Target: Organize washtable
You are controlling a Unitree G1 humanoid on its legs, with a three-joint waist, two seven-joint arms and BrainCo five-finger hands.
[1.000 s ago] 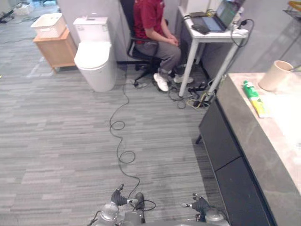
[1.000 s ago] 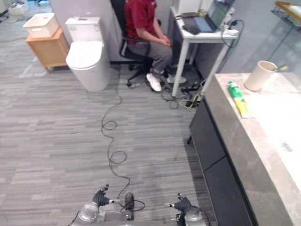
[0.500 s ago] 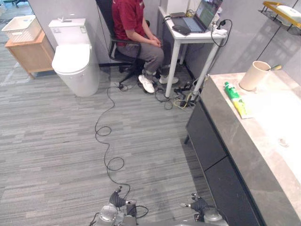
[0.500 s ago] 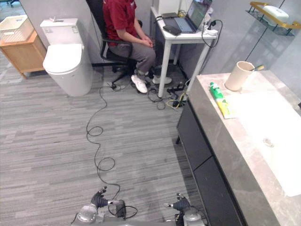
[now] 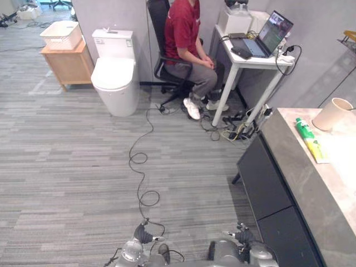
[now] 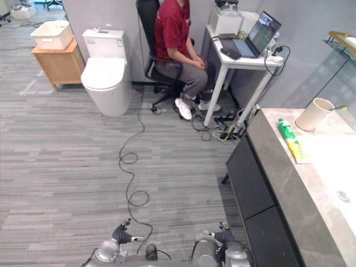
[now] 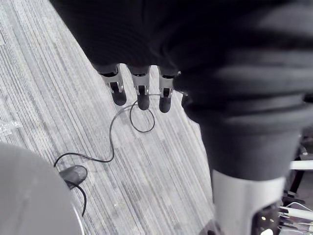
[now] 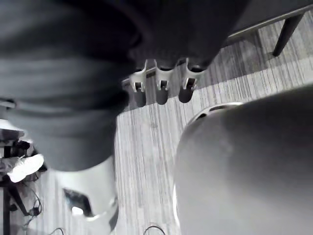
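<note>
The washtable (image 5: pixel 311 183) is a marble counter along the right, over a dark cabinet front (image 5: pixel 266 183). On its far end stand a beige cup (image 5: pixel 332 113) and a green-and-yellow tube (image 5: pixel 304 128) lying by it. The basin's drain (image 6: pixel 343 195) shows further along. My left hand (image 5: pixel 142 233) and right hand (image 5: pixel 242 235) hang low at the bottom of the eye views, well short of the counter. In the wrist views the left fingers (image 7: pixel 139 93) and right fingers (image 8: pixel 159 88) are straight over the floor, both open and holding nothing.
A person (image 5: pixel 189 44) sits on a black chair beside a white desk (image 5: pixel 253 58) with a laptop (image 5: pixel 271 34). A toilet (image 5: pixel 114 75) and a wooden cabinet (image 5: pixel 65 64) carrying a white basket stand at the back left. Cables tangle under the desk (image 5: pixel 239 130).
The whole picture has shifted, so the camera has moved: less of the washtable shows now than half a second ago. Both hands stay low and open.
</note>
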